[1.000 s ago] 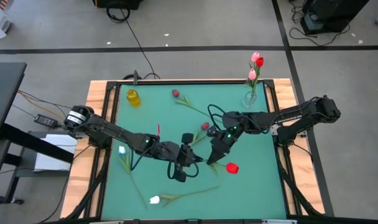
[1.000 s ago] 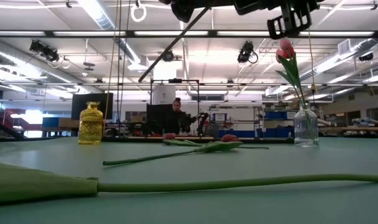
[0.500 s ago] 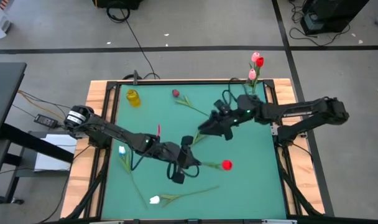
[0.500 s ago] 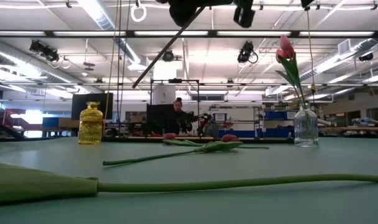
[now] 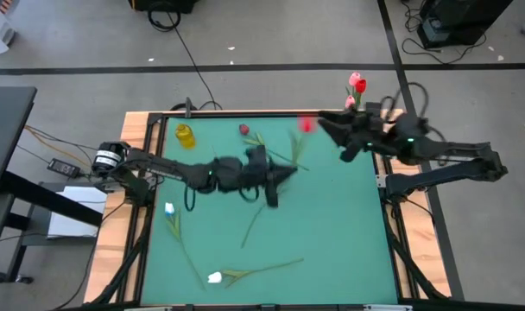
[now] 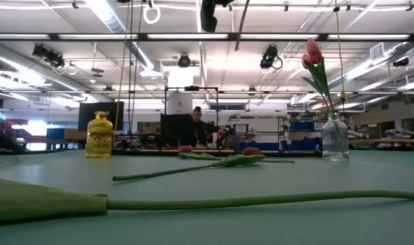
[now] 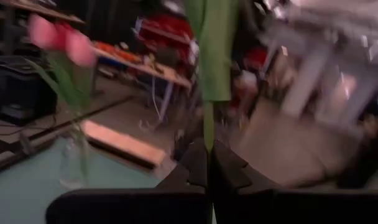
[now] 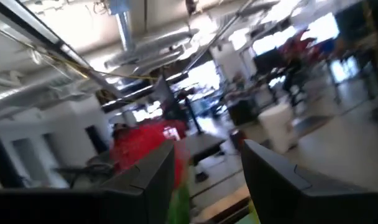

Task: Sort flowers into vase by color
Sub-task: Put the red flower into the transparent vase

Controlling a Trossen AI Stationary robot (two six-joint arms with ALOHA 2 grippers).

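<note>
High view: the clear glass vase [image 5: 349,134] stands at the far right corner of the green table [image 5: 332,233] and holds pink tulips [image 5: 356,84]. The left gripper [image 5: 275,175] hangs over the middle of the table, well to the near-left of that vase. Its fingers are closed on the thin green stem [image 7: 208,134] of a red tulip [image 5: 306,124]; the left wrist view shows the stem pinched between both fingers and rising past a broad leaf. The red bud sits raised, left of the vase and close to it.

The right gripper [image 5: 325,126] is held high just left of the vase, beside that red bud. In the right wrist view its fingers [image 8: 153,180] stand apart, with the red bud showing between and behind them; no contact can be confirmed.

A yellow bottle [image 5: 185,136] stands at the far left corner, well apart from the vase. A dark red tulip [image 5: 244,130] lies between bottle and vase. A white tulip [image 5: 215,277] lies at the near edge, far from the vase.
</note>
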